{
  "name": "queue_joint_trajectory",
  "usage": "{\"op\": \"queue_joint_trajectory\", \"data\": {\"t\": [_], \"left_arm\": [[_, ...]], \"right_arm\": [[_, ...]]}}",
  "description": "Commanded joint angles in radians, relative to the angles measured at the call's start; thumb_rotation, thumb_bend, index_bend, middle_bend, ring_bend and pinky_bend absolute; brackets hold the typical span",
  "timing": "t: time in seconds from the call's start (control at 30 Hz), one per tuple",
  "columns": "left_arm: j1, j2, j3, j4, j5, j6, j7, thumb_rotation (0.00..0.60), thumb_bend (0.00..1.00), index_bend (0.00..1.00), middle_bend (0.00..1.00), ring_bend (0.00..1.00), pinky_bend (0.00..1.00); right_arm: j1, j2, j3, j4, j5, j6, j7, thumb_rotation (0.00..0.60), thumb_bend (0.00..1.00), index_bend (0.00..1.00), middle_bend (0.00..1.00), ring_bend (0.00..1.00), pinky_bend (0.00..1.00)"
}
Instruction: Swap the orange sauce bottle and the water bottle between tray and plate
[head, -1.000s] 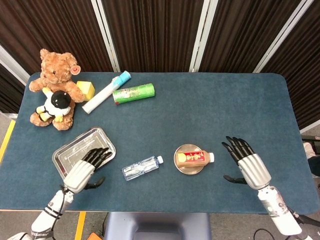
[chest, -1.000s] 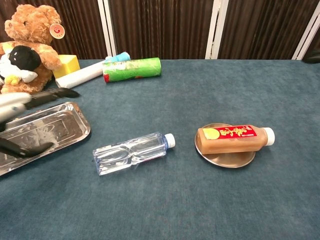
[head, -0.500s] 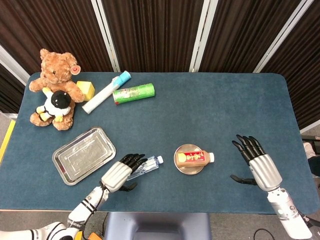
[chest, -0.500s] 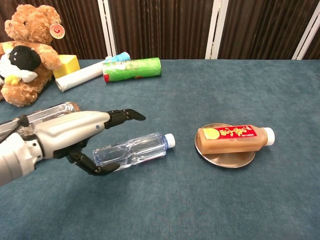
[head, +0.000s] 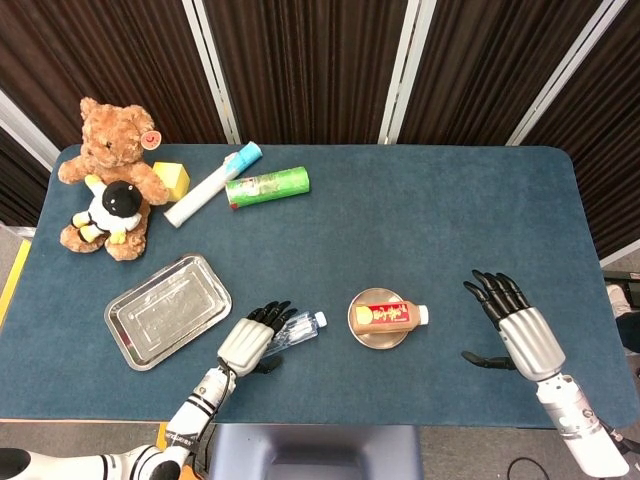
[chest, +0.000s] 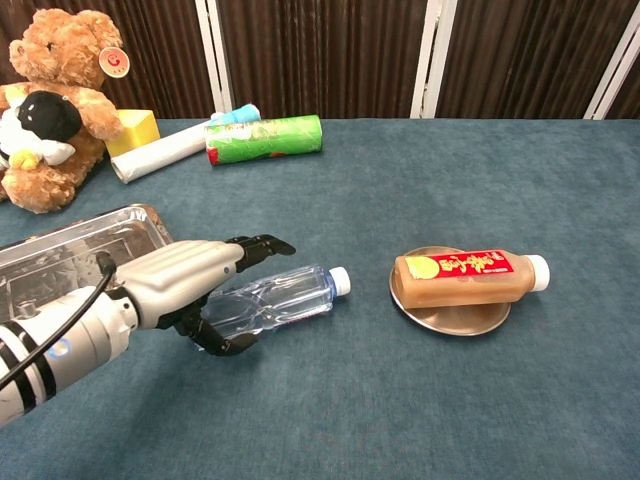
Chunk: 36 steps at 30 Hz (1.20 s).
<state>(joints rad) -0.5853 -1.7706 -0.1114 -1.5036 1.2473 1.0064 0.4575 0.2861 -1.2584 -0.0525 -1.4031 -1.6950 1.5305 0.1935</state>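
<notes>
Clear plastic, the water bottle (chest: 275, 298) lies on its side on the table (head: 400, 220), just left of the plate (chest: 450, 312), cap toward it. I have my left hand (chest: 195, 285) draped over its base end, fingers (chest: 262, 243) curved around it but I cannot tell if they grip. On the plate lies the orange sauce bottle (chest: 470, 276). Further left sits the tray (head: 168, 310). Right of the plate, my right hand (head: 512, 328) hangs with fingers spread, holding nothing.
</notes>
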Motion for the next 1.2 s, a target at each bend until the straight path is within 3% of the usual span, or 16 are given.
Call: {"op": "queue_joint_trajectory", "data": {"t": [0.03,0.17,0.37,0.43,0.6,0.7,0.93,1.2], "left_arm": [[-0.001,-0.011,-0.001,0.014,-0.009,0.01,0.02,0.6,0.35,0.04,0.04,0.07,0.32],[-0.006,-0.05,-0.007,0.065,-0.058,0.008,0.051,0.6,0.35,0.17,0.17,0.2,0.46],[-0.014,-0.066,-0.005,0.094,-0.08,0.005,0.066,0.6,0.35,0.27,0.28,0.31,0.53],[-0.015,-0.073,-0.007,0.104,-0.07,0.017,0.057,0.6,0.36,0.37,0.38,0.38,0.58],[-0.002,-0.101,-0.008,0.134,-0.015,0.084,0.008,0.6,0.45,0.65,0.72,0.66,0.81],[0.007,-0.111,-0.006,0.145,0.015,0.115,-0.029,0.6,0.52,0.76,0.83,0.76,0.9],[0.026,-0.071,-0.008,0.1,0.059,0.154,-0.109,0.6,0.57,0.8,0.88,0.8,0.94],[0.072,0.108,-0.017,0.096,0.144,0.241,-0.266,0.6,0.56,0.81,0.88,0.8,0.94]], "right_arm": [[0.0,0.002,0.0,-0.003,-0.001,-0.004,0.003,0.6,0.12,0.0,0.02,0.0,0.15],[-0.001,0.009,0.008,-0.011,0.009,-0.016,0.016,0.6,0.12,0.0,0.02,0.0,0.15],[-0.005,0.01,0.014,-0.015,0.006,-0.025,0.008,0.6,0.12,0.0,0.02,0.0,0.15],[-0.005,0.009,0.017,-0.014,0.007,-0.029,0.006,0.6,0.12,0.0,0.02,0.0,0.15],[-0.004,0.005,0.02,-0.013,0.007,-0.044,-0.001,0.6,0.12,0.0,0.02,0.0,0.15],[-0.003,0.004,0.02,-0.013,0.005,-0.053,-0.008,0.6,0.12,0.0,0.02,0.0,0.15],[-0.004,0.001,0.022,-0.016,0.005,-0.067,-0.019,0.6,0.12,0.0,0.02,0.0,0.15],[-0.011,0.006,0.02,-0.024,-0.006,-0.064,-0.027,0.6,0.12,0.0,0.02,0.0,0.15]]}}
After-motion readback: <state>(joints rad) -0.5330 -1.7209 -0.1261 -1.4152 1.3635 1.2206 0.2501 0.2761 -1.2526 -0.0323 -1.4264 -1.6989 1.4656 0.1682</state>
